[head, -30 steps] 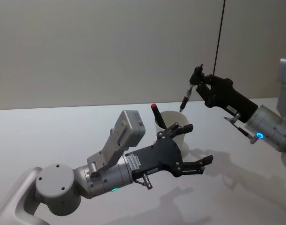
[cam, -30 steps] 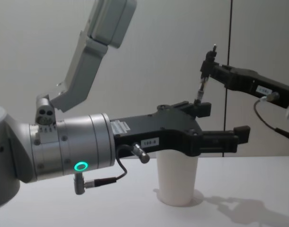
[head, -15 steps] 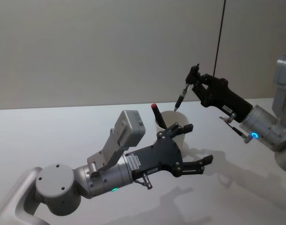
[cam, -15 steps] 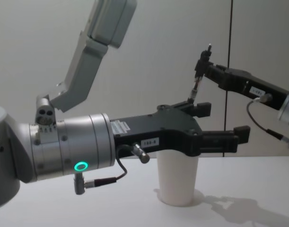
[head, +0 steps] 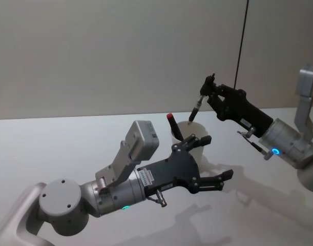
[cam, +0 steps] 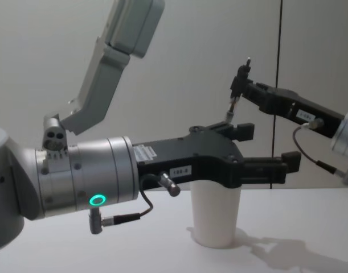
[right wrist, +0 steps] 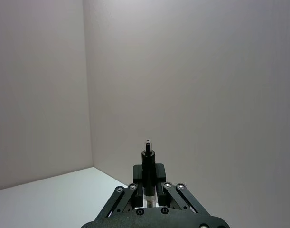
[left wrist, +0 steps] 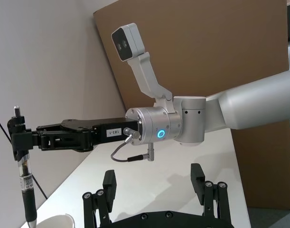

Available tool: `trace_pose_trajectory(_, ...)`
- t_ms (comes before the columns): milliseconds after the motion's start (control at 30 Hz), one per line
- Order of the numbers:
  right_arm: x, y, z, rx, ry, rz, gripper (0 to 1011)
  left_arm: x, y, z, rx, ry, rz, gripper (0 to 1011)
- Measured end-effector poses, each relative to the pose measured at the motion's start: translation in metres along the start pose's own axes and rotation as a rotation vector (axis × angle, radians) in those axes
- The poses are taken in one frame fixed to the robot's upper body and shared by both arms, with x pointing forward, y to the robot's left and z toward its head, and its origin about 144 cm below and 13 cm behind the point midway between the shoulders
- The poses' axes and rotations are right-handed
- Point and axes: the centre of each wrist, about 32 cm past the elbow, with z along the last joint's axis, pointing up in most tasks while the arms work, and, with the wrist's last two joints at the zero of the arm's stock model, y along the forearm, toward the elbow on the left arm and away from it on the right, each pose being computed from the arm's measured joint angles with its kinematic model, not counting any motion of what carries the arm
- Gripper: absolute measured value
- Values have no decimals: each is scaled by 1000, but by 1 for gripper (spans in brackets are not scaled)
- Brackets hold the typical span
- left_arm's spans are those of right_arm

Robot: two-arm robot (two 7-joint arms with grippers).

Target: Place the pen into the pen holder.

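**Inspector A:** Where was the pen (head: 196, 107), and why held so?

**Inspector B:** Upper centre-right of the head view, nearly upright, tip down, just above the rim of the pen holder (head: 196, 154). The right gripper (head: 207, 94) had its fingers closed on the upper barrel, so the lower part hung free. I judged this was to let the tip enter the mouth of the cup without the fingers fouling the rim. The left wrist view placed the tip right by the rim at lower left of that frame.

**Inspector A:** And the holder?

**Inspector B:** A white paper cup, upright at centre frame, touching the table (head: 54, 143). A red-capped pen (head: 171, 123) already stood in it, leaning to the left.

**Inspector A:** The other arm?

**Inspector B:** The left gripper (head: 217, 160) hung low at centre, in front of the cup, fingers spread wide and holding nothing. Idle, in my judgement, and clear of the descent line.

**Inspector A:** Surface and room?

**Inspector B:** A plain white tabletop, carrying only shadows of the arms. A pale blank wall (head: 95, 51) stood behind, with a thin dark vertical cable (head: 241, 46) at upper right. The left wrist view also showed a brown panel (left wrist: 220, 47) at its upper right.
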Motion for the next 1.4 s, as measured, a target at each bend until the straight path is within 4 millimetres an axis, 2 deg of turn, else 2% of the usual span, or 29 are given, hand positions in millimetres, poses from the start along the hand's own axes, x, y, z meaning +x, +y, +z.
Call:
trace_pose_trajectory(1000, -5, -10, -10, -41, -12, -55, 153, 0, 0, 0, 0, 0, 0, 1000)
trace_pose_trajectory(1167, -5, -10, -11, -47, -14, -57, 239, 0, 0, 0, 0, 0, 0, 1000)
trace_pose_trajectory(1400, -6, -10, -12, -54, -14, -57, 486, 0, 0, 0, 0, 0, 0, 1000)
